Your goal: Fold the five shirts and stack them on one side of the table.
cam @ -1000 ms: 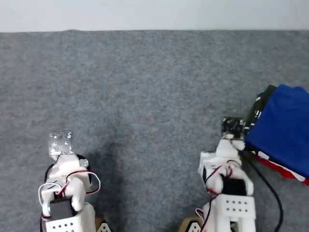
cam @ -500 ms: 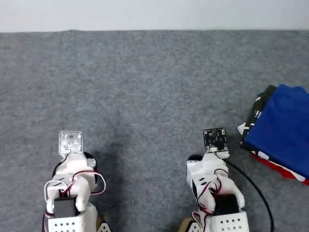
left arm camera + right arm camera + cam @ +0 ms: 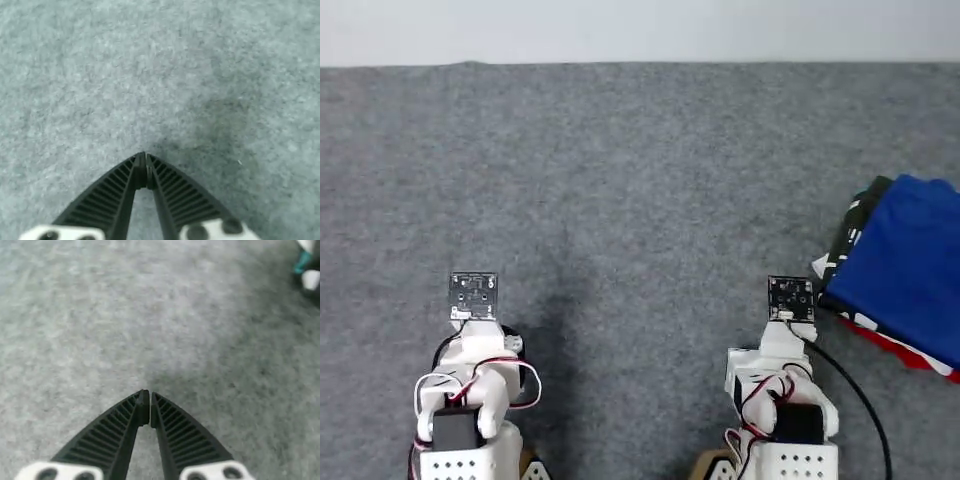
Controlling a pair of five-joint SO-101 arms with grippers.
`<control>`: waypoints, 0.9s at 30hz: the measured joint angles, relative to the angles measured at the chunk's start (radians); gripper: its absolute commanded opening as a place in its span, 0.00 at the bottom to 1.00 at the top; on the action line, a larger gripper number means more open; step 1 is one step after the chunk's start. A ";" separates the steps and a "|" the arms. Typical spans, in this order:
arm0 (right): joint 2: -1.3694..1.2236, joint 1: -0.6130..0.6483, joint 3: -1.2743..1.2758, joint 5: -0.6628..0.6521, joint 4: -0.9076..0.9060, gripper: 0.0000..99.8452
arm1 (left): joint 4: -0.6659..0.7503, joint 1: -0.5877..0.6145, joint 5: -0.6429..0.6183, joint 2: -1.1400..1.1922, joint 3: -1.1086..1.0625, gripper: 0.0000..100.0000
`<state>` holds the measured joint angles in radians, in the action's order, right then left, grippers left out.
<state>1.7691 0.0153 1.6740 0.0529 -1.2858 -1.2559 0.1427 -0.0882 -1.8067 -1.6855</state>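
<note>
The left gripper (image 3: 145, 165) is seen closed, its two ribbed black fingers (image 3: 117, 192) brought together at the tips, and nothing is held between them. It is pointed down at the grey felt table cover (image 3: 165, 70), with a faint shadow cast just ahead of the tips. The right gripper (image 3: 146, 402) is likewise closed on nothing; its tips are met or nearly met, and only bare felt is found beneath them. A small patch of teal and white (image 3: 306, 267) is caught at the corner of the right wrist view, too blurred to be identified.

In the high view, both arms are drawn in at the near edge of the table. The left arm (image 3: 470, 385) is topped by its square wrist board (image 3: 473, 296), and the right arm (image 3: 780, 395) by a similar board (image 3: 790, 298). A black cable (image 3: 865, 400) is trailed from the right arm toward the near edge.

The stack of folded shirts (image 3: 895, 285) is placed at the right side of the table, just beside the right arm's wrist board. A blue shirt (image 3: 910, 265) is laid on top; a red edge (image 3: 900, 352) and a dark layer (image 3: 855, 215) are shown beneath it. The pale wall (image 3: 640, 30) is seen beyond the far edge.
</note>
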 measured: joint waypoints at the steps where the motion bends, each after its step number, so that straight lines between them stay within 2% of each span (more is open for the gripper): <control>1: 0.000 0.005 0.000 0.000 0.000 0.01 | 0.000 0.006 0.000 0.000 0.000 0.00; 7: 0.000 0.000 0.000 0.000 0.000 0.01 | 0.000 0.058 0.000 0.000 0.000 0.00; 27: 0.002 0.003 0.000 0.000 0.000 0.01 | 0.000 0.061 0.000 0.000 0.000 0.00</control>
<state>1.7706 0.0184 1.6740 0.0529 -1.2858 -1.2559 0.2041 -0.0882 -1.8067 -1.6855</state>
